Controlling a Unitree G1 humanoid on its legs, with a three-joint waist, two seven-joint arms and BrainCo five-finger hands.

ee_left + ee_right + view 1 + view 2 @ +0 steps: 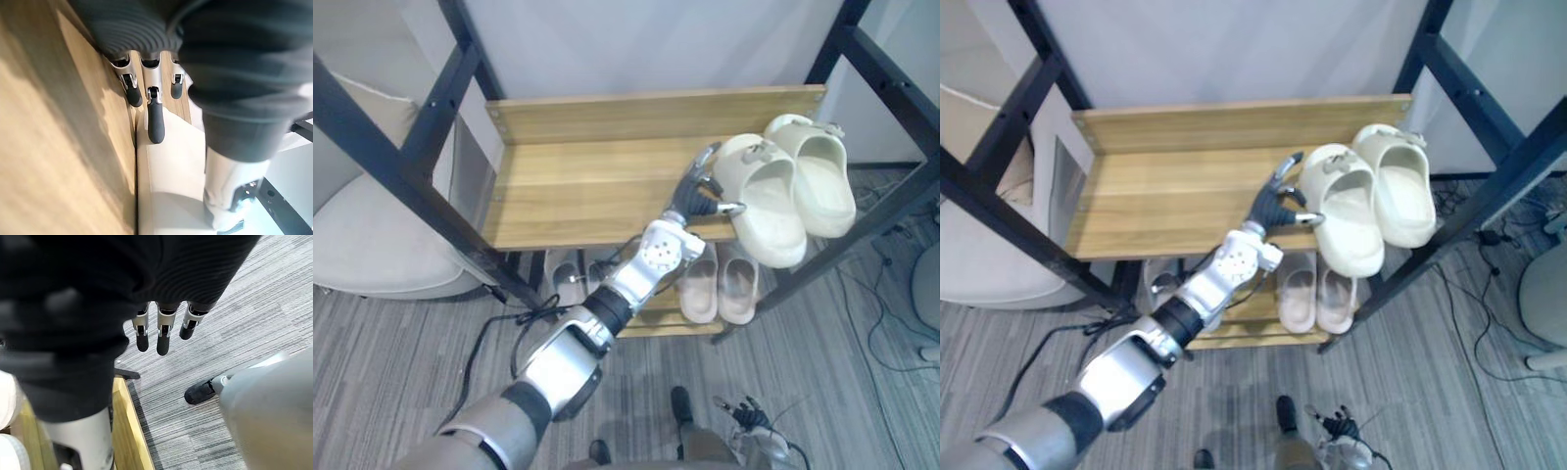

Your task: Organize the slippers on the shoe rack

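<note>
Cream rubber clog slippers [771, 208] are lying side by side at the right end of the top wooden shelf [578, 186] of the black-framed shoe rack [411, 166], with their toes pointing to the back board and their heels overhanging the front edge. The left hand [693, 194] is reaching in over the shelf's front edge and resting against the slipper nearer the shelf's middle. Its fingers [155, 122] are stretched out, one lying on the cream surface, gripping nothing. A pair of pale pink slippers [718, 284] is sitting on the lower shelf beneath. The right hand [161, 333] is hanging over the grey striped carpet [254, 308], its fingers loosely extended and empty.
</note>
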